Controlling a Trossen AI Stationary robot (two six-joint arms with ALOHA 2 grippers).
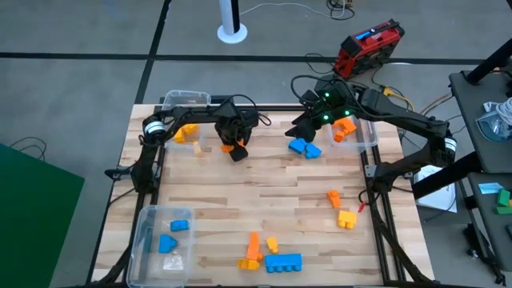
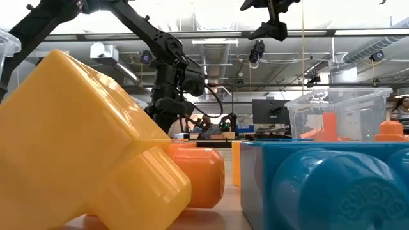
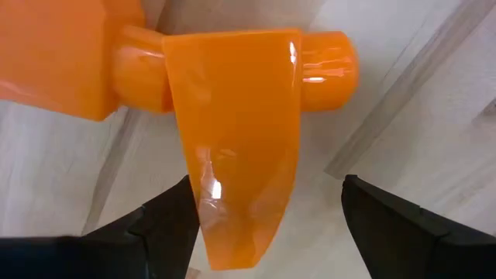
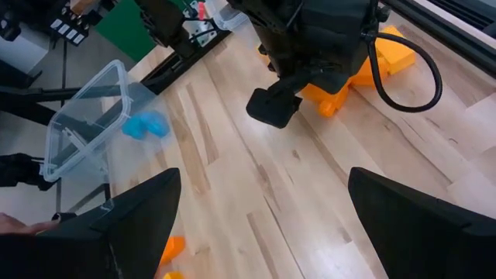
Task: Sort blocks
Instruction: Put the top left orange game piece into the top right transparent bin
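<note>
**Inspector A:** Starting nearest the camera edge of the table [image 1: 264, 200]: loose blocks unsorted, among them an orange piece [image 1: 253, 250], a blue brick [image 1: 283, 262], and a yellow block [image 1: 346, 218] further right. The near-left bin [image 1: 146, 240] holds two blue blocks [image 1: 179, 226].

**Inspector B:** Farther back?

**Inspector A:** The left gripper [image 1: 237, 150] hangs over the far-left area, an orange block [image 3: 232, 139] between its fingers, which stand apart around it; firm grip not confirmed. The far-left bin [image 1: 186, 99] shows yellow and orange pieces by it. The right gripper [image 4: 256, 225] sits wide open, holding nothing, near two blue blocks [image 1: 304, 148]. The far-right bin [image 1: 370, 134] contains an orange block [image 1: 346, 128].

**Inspector B:** Verdict?

**Inspector A:** Judged under half done; roughly nine blocks remain on the table.
</note>
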